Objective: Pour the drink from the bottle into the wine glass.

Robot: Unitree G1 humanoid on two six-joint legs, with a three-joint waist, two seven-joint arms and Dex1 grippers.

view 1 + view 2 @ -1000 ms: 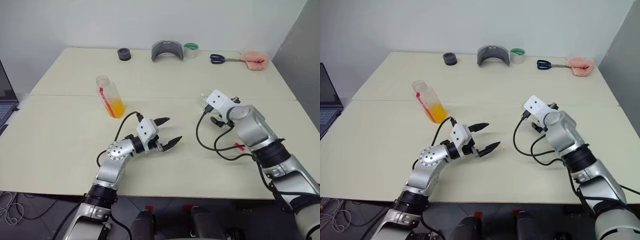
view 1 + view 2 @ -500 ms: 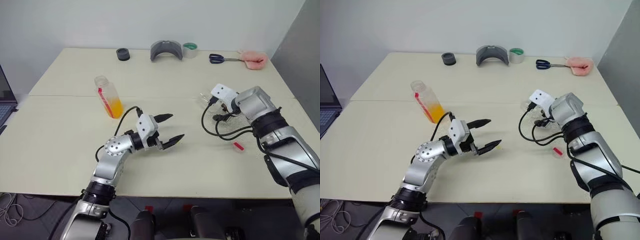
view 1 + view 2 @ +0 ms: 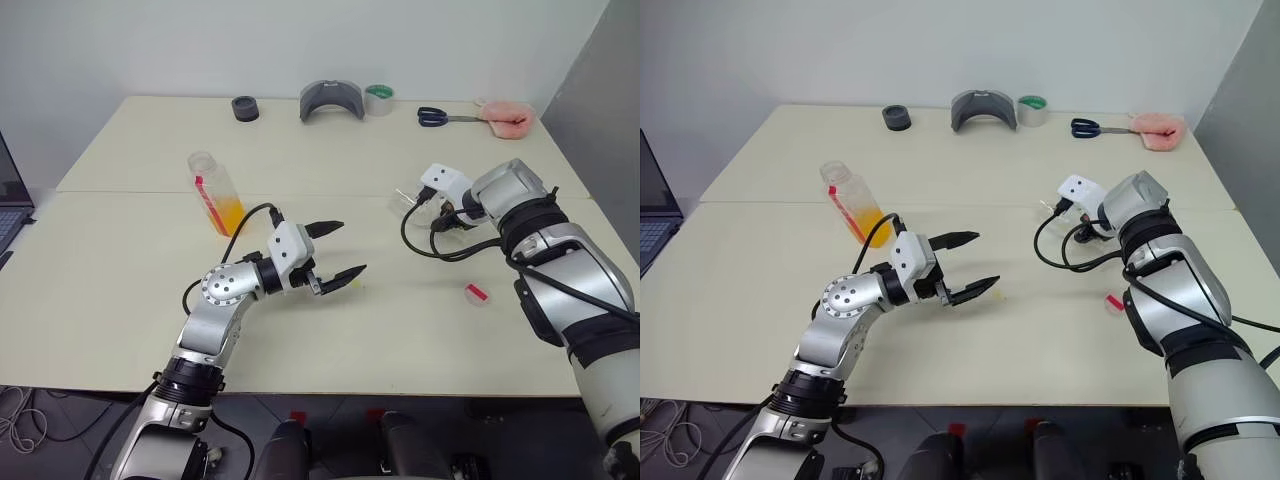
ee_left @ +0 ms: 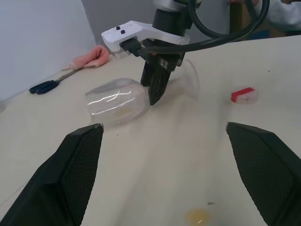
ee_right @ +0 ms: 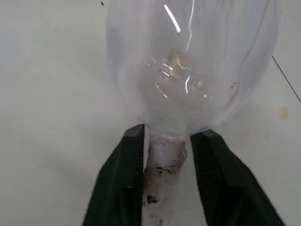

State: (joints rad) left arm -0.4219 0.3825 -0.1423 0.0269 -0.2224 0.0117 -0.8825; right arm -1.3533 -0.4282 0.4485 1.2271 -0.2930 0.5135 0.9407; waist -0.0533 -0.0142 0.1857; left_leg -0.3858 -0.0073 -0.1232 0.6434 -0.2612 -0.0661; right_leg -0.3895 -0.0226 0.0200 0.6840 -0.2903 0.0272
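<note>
Lab or office test bench: plain white wall (image 3: pixel 300 40); pale tables (image 3: pixel 330 320); laptop (image 3: pixel 655 215)

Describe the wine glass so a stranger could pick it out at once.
On the cream table, look on the robot's right side, near the seam. The wine glass lies on its side there, its stem between the right tool's closing fingers. It is the only clear, stemmed thing.

Left and right eye views: a stereo pair set high on the head, facing forward and down over the table (image 3: pixel 330 330), sharing both arms and the far row of objects. Left wrist view: set low and level near the tabletop, looking between its own fingertips (image 4: pixel 70 174) at the right gripper (image 4: pixel 157 89) and the lying wine glass (image 4: pixel 115 101). Right wrist view: very close, facing down along its fingers (image 5: pixel 124 183) onto the same glass.
</note>
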